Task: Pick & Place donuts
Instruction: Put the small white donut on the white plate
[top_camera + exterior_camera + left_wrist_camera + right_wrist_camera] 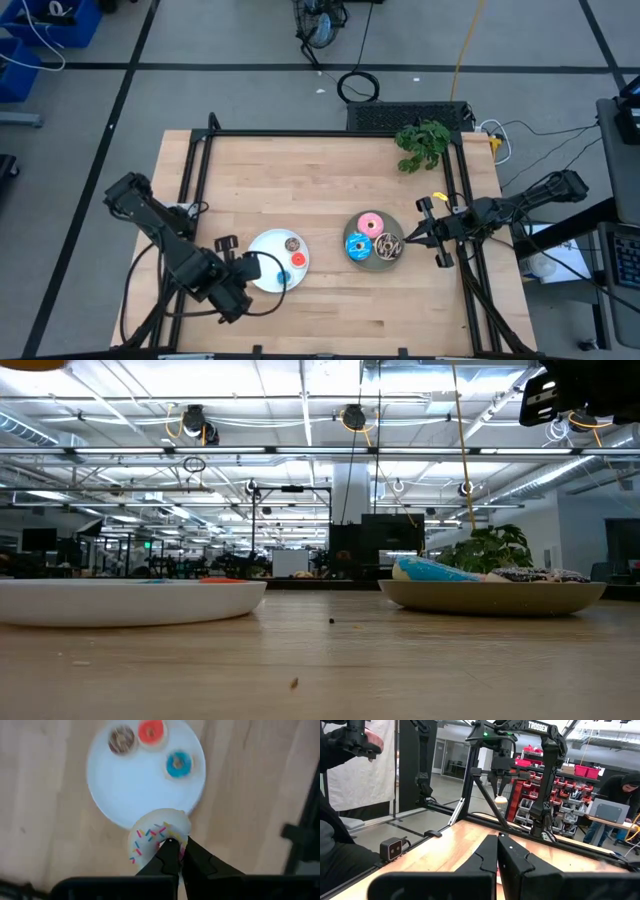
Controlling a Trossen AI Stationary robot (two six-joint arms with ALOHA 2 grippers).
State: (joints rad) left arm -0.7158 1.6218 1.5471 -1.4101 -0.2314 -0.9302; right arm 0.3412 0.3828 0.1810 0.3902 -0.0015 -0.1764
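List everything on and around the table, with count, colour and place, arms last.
White plate: one, white, near the left gripper.
Mini donuts on the white plate: three; brown, red, blue.
White-pink mini donut: one, white with coloured sprinkles, held above the white plate's edge.
Grey plate: one, grey, near the right gripper.
Larger donuts on the grey plate: three; pink, blue, chocolate with white drizzle.
Plant: one, green, far right corner of the table.
Table: one, light wood.
Left gripper: shut on the white-pink mini donut.
Right gripper: shut, high above the table.
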